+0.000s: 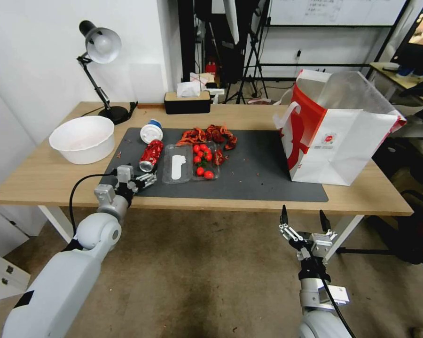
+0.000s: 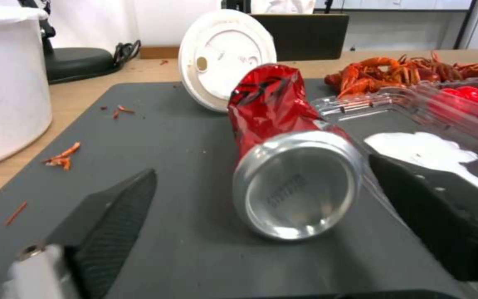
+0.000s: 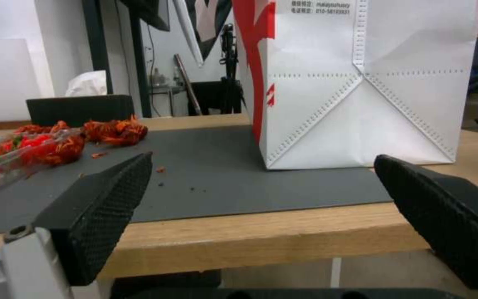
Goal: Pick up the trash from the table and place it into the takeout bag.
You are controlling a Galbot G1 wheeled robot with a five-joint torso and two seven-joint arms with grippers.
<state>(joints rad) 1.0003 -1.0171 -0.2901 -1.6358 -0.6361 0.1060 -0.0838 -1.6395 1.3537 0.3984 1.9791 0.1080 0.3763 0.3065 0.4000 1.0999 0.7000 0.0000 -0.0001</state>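
Note:
A crushed red can (image 1: pixel 151 155) lies on its side on the dark grey mat (image 1: pixel 258 178) of the table (image 1: pixel 42 178). Its silver base (image 2: pixel 297 185) faces my left gripper (image 1: pixel 144 180), which is open. In the left wrist view the two fingers stand either side of the can's near end without touching it. A white-lidded blue cup (image 1: pixel 151 131) lies tipped over just behind the can. The takeout bag (image 1: pixel 338 136) stands open and upright at the table's right end. My right gripper (image 1: pixel 303 213) hangs open just in front of the table's front edge, facing the bag (image 3: pixel 361 83).
A clear clamshell box (image 1: pixel 176 169) with cherry tomatoes (image 1: pixel 203 162) lies right beside the can. Crayfish shells (image 1: pixel 209 136) are heaped behind it. At the left stands a wide white bowl (image 1: pixel 82 138), with a desk lamp (image 1: pixel 101 47) and a black tissue box (image 1: pixel 187 101) at the back.

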